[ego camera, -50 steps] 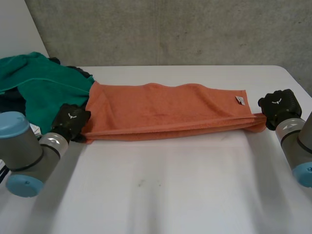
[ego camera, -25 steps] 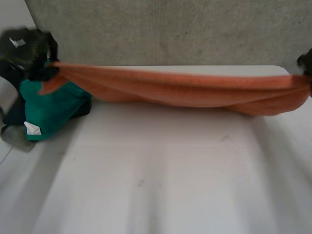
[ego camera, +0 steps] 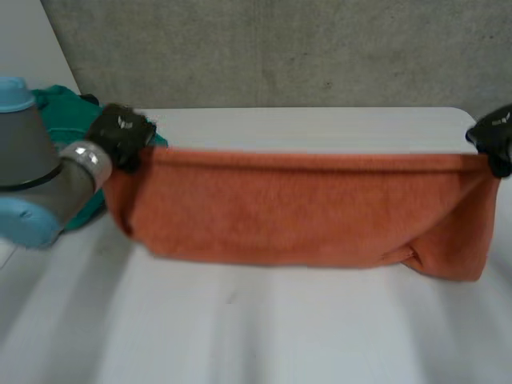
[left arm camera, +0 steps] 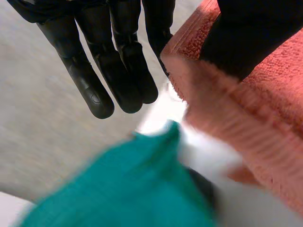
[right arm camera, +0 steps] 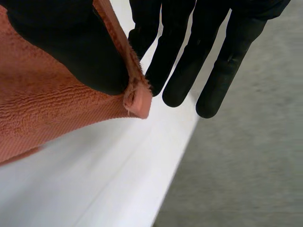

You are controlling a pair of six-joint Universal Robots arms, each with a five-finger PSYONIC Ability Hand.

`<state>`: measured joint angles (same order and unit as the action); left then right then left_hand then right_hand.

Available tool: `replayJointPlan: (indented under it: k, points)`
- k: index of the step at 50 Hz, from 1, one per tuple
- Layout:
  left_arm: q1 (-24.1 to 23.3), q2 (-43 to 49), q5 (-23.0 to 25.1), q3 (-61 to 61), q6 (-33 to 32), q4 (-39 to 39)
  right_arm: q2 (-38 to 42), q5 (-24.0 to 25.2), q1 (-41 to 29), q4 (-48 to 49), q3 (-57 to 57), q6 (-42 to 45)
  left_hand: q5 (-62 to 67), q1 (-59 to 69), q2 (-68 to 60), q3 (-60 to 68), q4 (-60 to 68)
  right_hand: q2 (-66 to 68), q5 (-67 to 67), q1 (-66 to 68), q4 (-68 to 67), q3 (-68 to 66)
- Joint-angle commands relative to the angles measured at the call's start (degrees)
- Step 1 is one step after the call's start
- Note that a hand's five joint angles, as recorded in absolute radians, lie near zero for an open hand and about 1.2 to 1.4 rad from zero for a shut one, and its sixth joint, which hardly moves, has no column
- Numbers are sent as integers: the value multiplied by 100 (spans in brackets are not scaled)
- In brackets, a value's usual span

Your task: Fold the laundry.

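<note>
An orange towel [ego camera: 304, 208] hangs stretched between my two hands over the white table [ego camera: 264, 328], its lower edge close to the tabletop. My left hand [ego camera: 120, 134] pinches the towel's upper left corner. In the left wrist view the thumb [left arm camera: 251, 33] presses the orange towel [left arm camera: 255, 123] against one finger while the other fingers [left arm camera: 113, 61] stay straight. My right hand [ego camera: 492, 140] pinches the upper right corner. There the thumb [right arm camera: 66, 47] clamps the towel's corner [right arm camera: 47, 104] and the remaining fingers [right arm camera: 189, 52] point straight out.
A heap of green cloth [ego camera: 68, 108] lies at the table's far left, behind my left arm [ego camera: 40, 176], and shows under the left hand as green cloth [left arm camera: 132, 189]. The table's right edge [right arm camera: 156, 189] runs below my right hand.
The towel lay flat on the table a second ago. Both hands have lifted it by its corners, and it now hangs as a wide sheet nearer to me.
</note>
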<state>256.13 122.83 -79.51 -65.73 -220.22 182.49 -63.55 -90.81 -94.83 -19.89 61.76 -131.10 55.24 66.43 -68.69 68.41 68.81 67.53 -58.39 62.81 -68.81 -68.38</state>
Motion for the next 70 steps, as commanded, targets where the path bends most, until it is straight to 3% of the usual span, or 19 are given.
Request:
replayJointPlan:
  k: [1, 5, 9, 26, 31, 37, 43, 46, 47, 51, 54, 58, 64, 70]
  points:
    - [-168, 531, -126, 1693, 84, 2629, 484, -560, -246, 2012, -1438, -837, 1476, 1357, -1131, 1159, 1119, 1247, -1161, 1719, -1119, -1162]
    - [-203, 592, -197, 2195, 163, 3959, 422, -771, -334, 3768, -1615, -1058, 1476, 1357, -1131, 1159, 1119, 1247, -1161, 1719, -1119, -1162]
    - [-177, 619, -408, 2407, 532, 4058, 396, -771, -422, 4335, -1641, -1058, 1476, 1357, -1131, 1159, 1119, 1247, -1161, 1719, -1119, -1162]
    - [-256, 794, -294, -18, 700, 3925, 1300, -209, -431, 3870, -631, -1067, 1476, 1357, -1131, 1159, 1119, 1247, -1161, 1719, -1119, -1162]
    - [-449, 1093, -294, -659, 700, 3899, 1705, -182, -422, 3274, -306, -945, 1476, 1357, -1131, 1159, 1119, 1247, -1161, 1719, -1119, -1162]
    - [-564, 840, -197, -1837, 551, 3689, 1548, -156, -396, 2552, 300, -575, 1476, 1357, -1131, 1159, 1119, 1247, -1161, 1719, -1119, -1162]
    - [-581, -496, -144, -3033, -371, 2495, 469, -173, -221, 1420, 1458, 91, 1476, 1357, -1131, 1159, 1119, 1247, -1161, 1719, -1119, -1162]
    - [-599, -1172, -197, -3525, -995, 1336, -76, -182, 69, 691, 2117, 626, 1476, 1357, -1131, 1159, 1119, 1247, -1161, 1719, -1119, -1162]
    - [-599, -1470, -214, -3717, -1214, 576, -201, -174, 131, 522, 2277, 786, 1476, 1357, -1131, 1159, 1119, 1247, -1161, 1719, -1119, -1162]
    - [-581, -1841, -206, -3912, -1479, -1376, -693, -182, 360, -76, 2963, 1726, 1476, 1357, -1131, 1159, 1119, 1247, -1161, 1719, -1119, -1162]
    - [-599, -1842, -153, -3860, -1498, -2058, -834, -156, 422, -112, 3192, 2043, 1476, 1357, -1131, 1159, 1119, 1247, -1161, 1719, -1119, -1162]
    - [-616, -1789, -170, -3588, -1506, -1736, -835, -156, 360, 142, 3219, 1913, 1476, 1357, -1131, 1159, 1119, 1247, -1161, 1719, -1119, -1162]
    - [-748, -1087, -232, -2719, -1471, -330, -659, -200, 299, 854, 2833, 1439, 1476, 1357, -1131, 1159, 1119, 1247, -1161, 1719, -1119, -1162]
    - [-792, -105, -232, -1674, -1489, 698, 104, -226, 194, 1477, 2079, 921, 1476, 1357, -1131, 1159, 1119, 1247, -1161, 1719, -1119, -1162]
